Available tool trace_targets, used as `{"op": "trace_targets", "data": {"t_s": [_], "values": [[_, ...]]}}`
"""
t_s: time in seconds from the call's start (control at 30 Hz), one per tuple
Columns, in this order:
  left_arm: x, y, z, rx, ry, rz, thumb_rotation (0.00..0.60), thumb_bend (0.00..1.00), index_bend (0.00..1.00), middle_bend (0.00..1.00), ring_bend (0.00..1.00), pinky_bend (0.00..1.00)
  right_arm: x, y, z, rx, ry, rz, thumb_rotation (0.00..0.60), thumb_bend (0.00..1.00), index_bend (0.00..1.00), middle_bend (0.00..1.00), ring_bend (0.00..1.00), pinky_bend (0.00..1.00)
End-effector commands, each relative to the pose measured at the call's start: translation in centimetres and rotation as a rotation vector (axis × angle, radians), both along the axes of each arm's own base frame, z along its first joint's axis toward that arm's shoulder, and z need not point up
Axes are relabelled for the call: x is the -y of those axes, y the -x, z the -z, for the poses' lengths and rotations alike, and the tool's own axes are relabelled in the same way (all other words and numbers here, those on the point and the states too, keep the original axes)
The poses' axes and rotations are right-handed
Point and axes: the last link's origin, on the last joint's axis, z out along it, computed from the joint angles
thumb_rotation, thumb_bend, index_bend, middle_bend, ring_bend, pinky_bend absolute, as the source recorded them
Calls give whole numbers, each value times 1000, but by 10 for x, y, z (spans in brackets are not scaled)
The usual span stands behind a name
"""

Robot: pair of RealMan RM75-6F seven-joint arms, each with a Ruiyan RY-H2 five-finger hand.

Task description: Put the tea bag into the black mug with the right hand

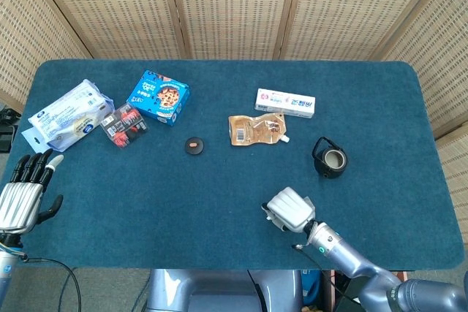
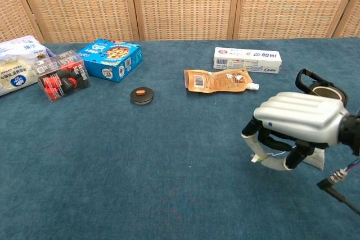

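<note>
Mug (image 1: 330,159), black and upright, stands beyond and to the outer side of the right hand (image 1: 289,208), whose curled fingers pinch the tea bag (image 2: 316,157).

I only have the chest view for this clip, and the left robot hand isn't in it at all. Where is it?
Observer: The head view shows the left robot hand over the near left corner of the table, fingers apart and holding nothing.
Operator: From my angle I can't see down into the black mug. Is anything in it?
Observer: From above, the black mug shows only its pale inside; I see nothing in it.
</note>
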Motion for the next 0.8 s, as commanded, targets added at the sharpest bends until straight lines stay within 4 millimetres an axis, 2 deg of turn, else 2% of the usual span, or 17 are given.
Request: {"op": "trace_targets", "data": {"t_s": [0.03,0.2,0.8], "values": [[0,0,0,1,-1,1,600,411,72,0,0,0,6,-5,-14,27,30,3,600,648,649,926,888,959],[0,-2,0,1,2,6,600,410,72,0,0,0,20,-15,-46,68,104,-1,600,649,650,926,888,959],[1,-6,1,-4,17,15,600,409,73,0,0,0,41,-34,-101,129,191,1,600,649,650,926,888,959]]}}
